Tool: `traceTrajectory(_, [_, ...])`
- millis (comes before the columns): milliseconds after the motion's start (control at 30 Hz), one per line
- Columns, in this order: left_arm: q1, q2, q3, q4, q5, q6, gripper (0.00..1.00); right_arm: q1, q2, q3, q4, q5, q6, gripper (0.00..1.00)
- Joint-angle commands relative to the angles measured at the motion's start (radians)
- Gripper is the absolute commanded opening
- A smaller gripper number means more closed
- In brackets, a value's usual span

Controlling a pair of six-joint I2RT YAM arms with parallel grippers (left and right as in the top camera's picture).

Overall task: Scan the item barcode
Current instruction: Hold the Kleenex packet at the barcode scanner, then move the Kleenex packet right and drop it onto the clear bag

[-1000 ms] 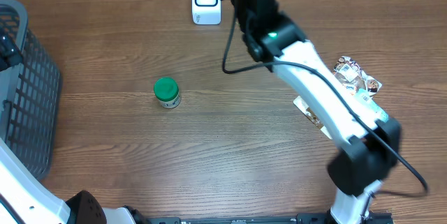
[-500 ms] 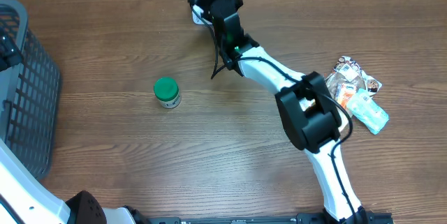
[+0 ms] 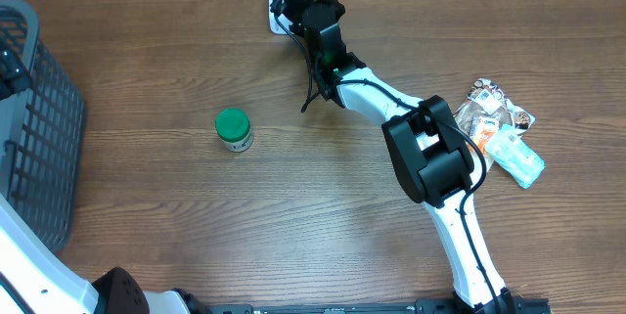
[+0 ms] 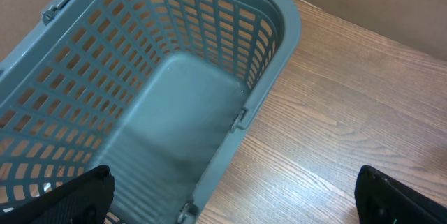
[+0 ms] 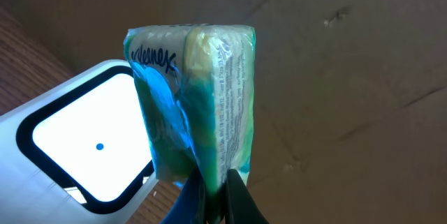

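Within 1 second the right arm (image 3: 430, 148) has folded its elbow back and carried the right gripper (image 5: 213, 190) up to the scanner (image 5: 77, 147); over the last 0.5 second it has barely shifted. Its jaws are clamped on the bottom edge of the tissue pack (image 5: 195, 91), which stands straight out beyond the fingertips, long axis in line with them. The scanner window lies just behind the pack and to its left, partly covered by it. No barcode shows, so a wrist twist probably decides the read. The left gripper (image 4: 234, 199) hangs wide apart and empty above the basket (image 4: 279, 21), well away.
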Motion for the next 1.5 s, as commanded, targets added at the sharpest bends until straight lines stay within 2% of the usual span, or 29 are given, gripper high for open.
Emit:
traceTrajectory(0, [-0.001,-0.005,0.0,0.003,0.005,-0.006,0.99,0.004,0.008,0.002,0.009,-0.009,-0.003,0.04])
traceTrajectory(167, [-0.001,-0.005,0.0,0.003,0.005,-0.006,1.0,0.003,-0.002,0.002,0.003,-0.009,0.012,0.04])
traceTrajectory(300, [-0.001,-0.005,0.0,0.003,0.005,-0.006,1.0,0.003,-0.052,0.002,-0.033,-0.018,0.135,0.04])
traceTrajectory(400, [-0.001,-0.005,0.0,0.003,0.005,-0.006,0.99,0.003,-0.122,0.002,-0.12,-0.048,0.235,0.04])
traceTrajectory(567, [-0.001,-0.005,0.0,0.003,0.005,-0.006,1.0,0.003,-0.297,0.002,-0.386,-0.169,0.473,0.04])
traceTrajectory(800, [-0.001,-0.005,0.0,0.003,0.005,-0.006,1.0,-0.055,-0.618,0.002,-0.874,-0.606,0.908,0.04])
traceTrajectory(967, [-0.001,-0.005,0.0,0.003,0.005,-0.006,0.99,-0.175,-0.818,0.002,-1.325,-0.801,0.987,0.04])
traceTrajectory(1133, [-0.001,-0.005,0.0,0.003,0.005,-0.006,1.0,-0.293,-0.856,0.001,-1.68,-0.795,1.005,0.04])
traceTrajectory(1200, [-0.001,-0.005,0.0,0.003,0.005,-0.006,0.99,-0.338,-0.848,-0.016,-1.767,-0.763,1.008,0.04])
traceTrajectory(1467, [-0.001,-0.005,0.0,0.003,0.005,-0.006,1.0,-0.508,-0.845,-0.236,-1.787,-0.546,1.117,0.04])
